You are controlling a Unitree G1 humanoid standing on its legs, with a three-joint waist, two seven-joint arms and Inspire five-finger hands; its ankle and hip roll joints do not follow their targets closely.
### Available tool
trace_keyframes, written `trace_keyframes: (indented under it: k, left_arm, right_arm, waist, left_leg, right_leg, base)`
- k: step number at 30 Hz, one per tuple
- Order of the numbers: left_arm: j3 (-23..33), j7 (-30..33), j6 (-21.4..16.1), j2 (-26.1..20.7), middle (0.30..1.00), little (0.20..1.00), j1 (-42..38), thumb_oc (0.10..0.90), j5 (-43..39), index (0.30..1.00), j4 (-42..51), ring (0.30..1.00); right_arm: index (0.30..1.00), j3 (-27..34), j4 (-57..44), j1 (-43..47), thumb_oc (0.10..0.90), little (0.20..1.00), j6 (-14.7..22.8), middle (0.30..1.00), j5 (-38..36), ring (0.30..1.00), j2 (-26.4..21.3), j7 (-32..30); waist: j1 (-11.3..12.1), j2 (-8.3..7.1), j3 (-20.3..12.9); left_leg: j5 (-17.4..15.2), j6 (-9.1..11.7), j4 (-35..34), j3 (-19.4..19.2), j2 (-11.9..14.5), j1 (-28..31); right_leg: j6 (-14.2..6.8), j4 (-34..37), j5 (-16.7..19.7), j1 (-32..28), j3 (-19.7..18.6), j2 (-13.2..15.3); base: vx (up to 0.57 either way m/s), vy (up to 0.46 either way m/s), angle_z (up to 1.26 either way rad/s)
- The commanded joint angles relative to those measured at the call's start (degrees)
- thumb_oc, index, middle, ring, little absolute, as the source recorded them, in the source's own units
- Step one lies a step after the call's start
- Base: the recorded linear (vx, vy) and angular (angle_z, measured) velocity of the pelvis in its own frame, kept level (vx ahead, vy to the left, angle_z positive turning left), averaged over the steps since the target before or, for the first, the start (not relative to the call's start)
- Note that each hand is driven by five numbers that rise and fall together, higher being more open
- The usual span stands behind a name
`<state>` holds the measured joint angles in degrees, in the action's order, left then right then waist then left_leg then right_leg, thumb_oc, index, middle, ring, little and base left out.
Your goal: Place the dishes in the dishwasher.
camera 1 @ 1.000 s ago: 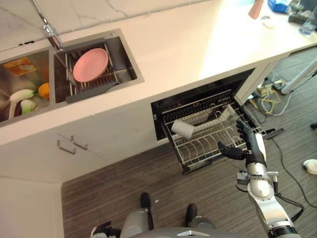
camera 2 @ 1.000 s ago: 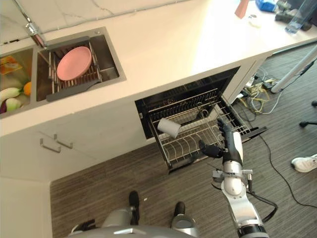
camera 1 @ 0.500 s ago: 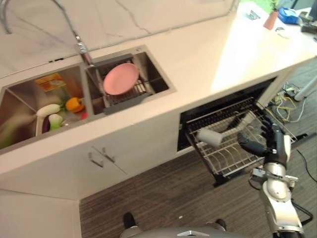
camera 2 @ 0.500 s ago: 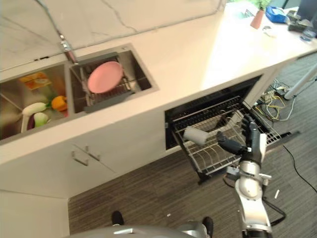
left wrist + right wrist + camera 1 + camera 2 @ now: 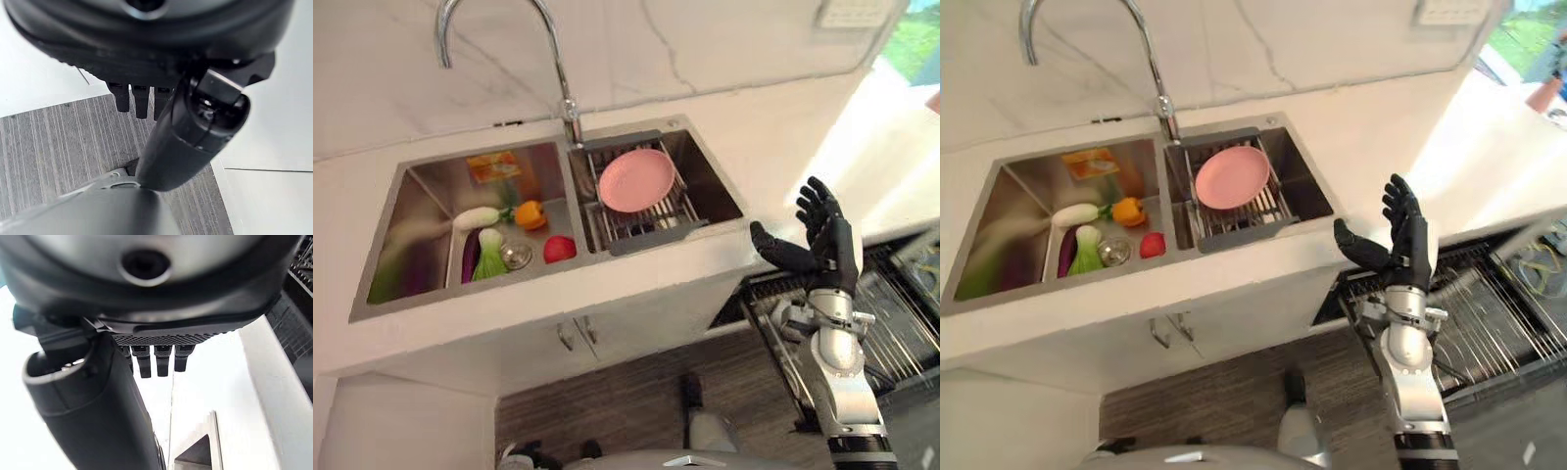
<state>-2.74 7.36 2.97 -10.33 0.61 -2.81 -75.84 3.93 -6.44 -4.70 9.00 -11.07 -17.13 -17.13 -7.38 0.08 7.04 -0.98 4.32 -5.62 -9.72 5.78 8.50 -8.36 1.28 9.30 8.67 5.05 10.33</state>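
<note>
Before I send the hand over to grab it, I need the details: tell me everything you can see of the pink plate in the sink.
The pink plate is round, plain and matte, with a shallow raised rim; it looks like plastic or ceramic. It lies tilted on a metal wire rack set across the right sink basin, just below the faucet. Only the rack touches it. The right hand is open and well apart from it, out past the counter edge.

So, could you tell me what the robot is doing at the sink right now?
The robot is loading dishes into the dishwasher. Its right hand is open and empty, raised over the counter edge beside the sink. A pink plate lies on the rack in the right basin and is not yet picked up. Vegetables lie in the left basin. The dishwasher rack is pulled out below the counter, to the robot's right. The left hand is open at the robot's side, holding nothing.
</note>
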Motion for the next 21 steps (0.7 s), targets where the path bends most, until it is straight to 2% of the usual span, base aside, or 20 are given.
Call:
trace_keyframes:
  k: [1,4,7,10,11,12,13,14,16,21]
  left_arm:
    - [2.0,-1.7,0.0,0.9,0.900,0.900,-0.6,0.800,-0.6,0.900,-1.1,0.900]
    - [2.6,-1.6,0.0,0.7,0.900,0.900,0.2,0.800,-0.8,0.900,-1.3,0.900]
    - [4.3,-1.8,0.2,1.1,0.900,0.900,1.7,0.800,-3.3,0.900,-1.6,0.900]
    - [5.2,-2.2,-0.2,1.7,0.900,0.900,2.1,0.800,-7.4,0.900,-1.1,0.900]
    - [5.6,-1.7,-0.4,1.7,0.900,0.900,1.7,0.800,-8.7,0.900,-0.9,0.900]
    - [5.9,-1.1,-0.4,1.9,0.900,0.900,1.4,0.800,-9.4,0.900,-0.9,0.900]
    - [5.9,-1.1,-0.4,1.8,0.900,0.900,1.3,0.800,-9.5,0.900,-0.9,0.900]
    - [5.3,-0.9,-0.1,2.5,0.900,0.900,0.9,0.800,-9.0,0.900,-1.6,0.900]
    - [2.6,-0.7,-0.2,3.6,0.900,0.900,0.3,0.800,-6.7,0.900,-2.4,0.900]
    - [2.6,-0.7,-0.2,3.6,0.900,0.900,0.2,0.800,-6.7,0.900,-2.5,0.900]
  right_arm:
    - [0.900,3.6,-6.7,5.3,0.800,0.900,5.5,0.900,-1.7,0.900,-3.8,3.0]
    - [0.900,2.9,-6.3,5.1,0.800,0.900,5.4,0.900,-2.5,0.900,-4.4,4.2]
    - [0.900,-0.4,-4.1,4.9,0.800,0.900,3.6,0.900,-4.2,0.900,-7.4,9.1]
    - [0.900,-1.8,-3.2,5.5,0.800,0.900,2.8,0.900,-3.3,0.900,-9.8,10.9]
    - [0.900,-2.0,-3.5,5.7,0.800,0.900,2.8,0.900,-2.7,0.900,-10.4,11.1]
    - [0.900,-2.3,-3.1,5.9,0.800,0.900,2.6,0.900,-2.0,0.900,-10.6,11.2]
    - [0.900,-2.4,-3.0,5.9,0.800,0.900,2.7,0.900,-2.0,0.900,-10.6,11.2]
    - [0.900,-2.6,-1.8,6.5,0.800,0.900,2.2,0.900,-0.4,0.900,-11.1,10.9]
    - [0.900,-3.2,0.1,7.7,0.800,0.900,1.7,0.900,3.0,0.900,-11.7,9.2]
    - [0.900,-3.2,0.1,7.8,0.800,0.900,1.7,0.900,3.1,0.900,-11.7,9.2]
  waist:
    - [0.6,-0.12,-0.5]
    - [0.8,-0.11,-0.9]
    - [1.6,-0.10,-1.7]
    - [2.3,-0.49,-0.5]
    - [3.2,-1.10,0.4]
    - [3.3,-1.54,0.8]
    - [3.2,-1.54,0.8]
    - [3.8,-2.08,1.0]
    - [4.5,-2.35,0.2]
    - [4.5,-2.39,0.2]
  left_leg:
    - [-0.7,0.1,1.6,-3.4,0.1,-0.1]
    - [-0.8,0.5,1.6,-3.1,0.5,0.6]
    - [-1.6,2.1,4.8,-1.7,3.0,0.8]
    - [0.2,3.4,14.8,1.0,4.6,-2.9]
    - [2.3,3.9,19.8,2.2,4.4,-5.4]
    - [3.0,4.2,22.9,2.9,4.1,-7.5]
    - [2.9,4.2,23.2,3.1,4.1,-7.8]
    - [2.9,4.1,21.9,3.4,3.5,-10.5]
    - [2.6,3.6,15.6,2.9,3.4,-12.9]
    - [2.7,3.6,15.5,2.9,3.3,-12.9]
  right_leg:
    - [-3.4,-2.2,-5.2,-4.8,1.1,1.6]
    - [-3.2,-1.4,-5.4,-6.3,2.0,1.3]
    - [-1.6,-0.8,-7.6,-8.8,2.7,-0.8]
    - [0.5,-1.3,-9.5,-10.7,3.6,-1.9]
    - [1.3,-1.4,-9.9,-11.4,3.9,-1.8]
    - [1.8,-1.3,-10.3,-12.1,4.5,-1.7]
    - [1.8,-1.3,-10.3,-12.1,4.7,-1.7]
    - [1.9,-0.9,-10.8,-12.9,5.3,-1.4]
    - [0.9,0.2,-11.0,-14.0,5.4,-0.7]
    - [0.9,0.3,-10.9,-14.0,5.4,-0.6]
  base:
    - [0.18,-0.138,0.39]
    - [0.11,-0.134,0.18]
    - [0.13,-0.258,0.21]
    - [0.05,-0.234,0.10]
    - [0.01,-0.216,0.12]
    - [0.00,-0.145,0.23]
    - [0.04,-0.091,0.41]
    - [0.09,-0.028,0.47]
    - [0.13,-0.005,0.30]
    - [0.06,0.031,-0.13]
